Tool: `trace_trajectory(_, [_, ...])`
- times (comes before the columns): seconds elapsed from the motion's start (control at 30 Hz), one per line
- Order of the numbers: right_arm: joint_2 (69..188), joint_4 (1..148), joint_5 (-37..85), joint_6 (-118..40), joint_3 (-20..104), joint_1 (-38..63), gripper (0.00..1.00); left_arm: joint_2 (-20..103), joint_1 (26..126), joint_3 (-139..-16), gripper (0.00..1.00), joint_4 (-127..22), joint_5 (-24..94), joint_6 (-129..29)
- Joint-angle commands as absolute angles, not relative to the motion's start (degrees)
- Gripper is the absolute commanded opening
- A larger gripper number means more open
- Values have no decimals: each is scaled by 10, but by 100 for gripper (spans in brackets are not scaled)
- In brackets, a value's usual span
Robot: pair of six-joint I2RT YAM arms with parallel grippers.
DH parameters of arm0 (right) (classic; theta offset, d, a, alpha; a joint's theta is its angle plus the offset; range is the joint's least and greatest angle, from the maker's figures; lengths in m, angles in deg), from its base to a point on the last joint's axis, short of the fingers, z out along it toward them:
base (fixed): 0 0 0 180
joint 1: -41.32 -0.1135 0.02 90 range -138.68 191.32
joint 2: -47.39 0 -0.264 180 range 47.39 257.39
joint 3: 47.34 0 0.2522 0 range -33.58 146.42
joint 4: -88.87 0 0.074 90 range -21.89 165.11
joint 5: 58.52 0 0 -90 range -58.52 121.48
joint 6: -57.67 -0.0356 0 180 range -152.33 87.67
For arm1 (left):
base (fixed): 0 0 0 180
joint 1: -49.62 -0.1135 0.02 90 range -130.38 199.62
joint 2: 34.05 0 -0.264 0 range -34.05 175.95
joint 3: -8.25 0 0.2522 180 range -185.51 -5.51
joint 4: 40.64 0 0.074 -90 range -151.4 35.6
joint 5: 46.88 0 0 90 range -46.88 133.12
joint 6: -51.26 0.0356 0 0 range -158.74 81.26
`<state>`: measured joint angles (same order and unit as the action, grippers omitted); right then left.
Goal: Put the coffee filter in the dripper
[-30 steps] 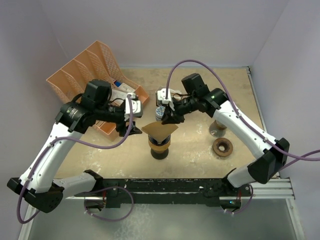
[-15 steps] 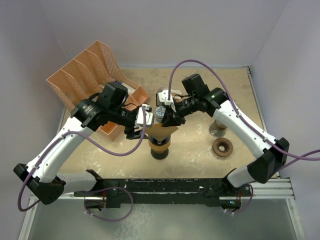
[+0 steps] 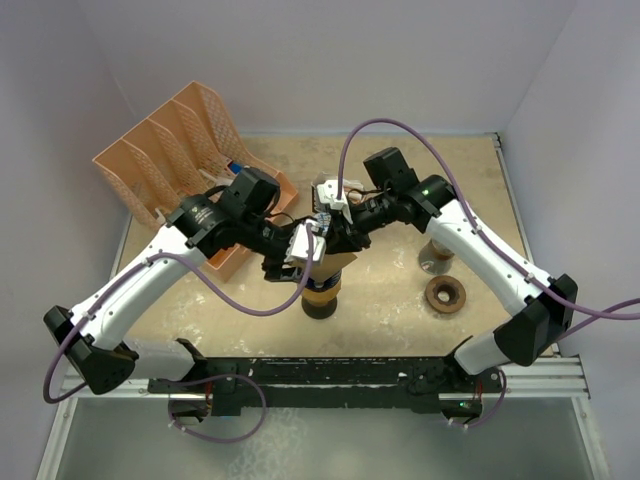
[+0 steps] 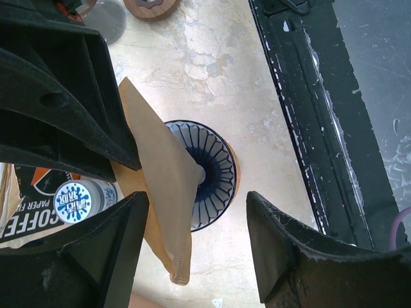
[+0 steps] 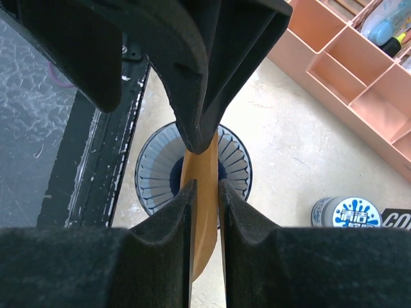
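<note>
Light, limp and crease-prone, the coffee filter [image 4: 157, 173] suits a gentle rim pinch like the one the right gripper [image 5: 205, 187] has clamped on it, with the dripper [image 4: 218, 170] just beneath its tips and the left gripper [image 4: 196, 205] spread open alongside.

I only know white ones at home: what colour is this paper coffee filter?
Light brown; the filter shows best in the left wrist view.

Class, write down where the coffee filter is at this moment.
The coffee filter hangs centre-frame in the right wrist view, pinched by the right gripper over the blue dripper, with the open left gripper straddling its other end.
</note>
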<state>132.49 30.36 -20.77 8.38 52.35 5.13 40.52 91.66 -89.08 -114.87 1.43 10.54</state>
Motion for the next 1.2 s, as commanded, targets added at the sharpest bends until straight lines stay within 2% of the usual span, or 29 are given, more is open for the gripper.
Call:
trace_trajectory(0.0, [1322, 295, -232, 92, 530, 55, 23, 410, 924, -913, 61, -1140, 13, 126])
trace_trajectory(0.3, [1318, 324, -188, 69, 521, 65, 23, 402, 931, -872, 56, -1141, -23, 122])
trace_trajectory(0.7, [1337, 340, -142, 52, 517, 65, 35, 397, 940, -819, 55, -1090, -53, 86])
trace_trajectory(0.87, [1348, 348, -129, 49, 508, 64, 44, 390, 945, -799, 55, -1070, -49, 74])
trace_trajectory(1.17, [1352, 351, -131, 54, 491, 65, 51, 382, 948, -756, 55, -1036, -64, 45])
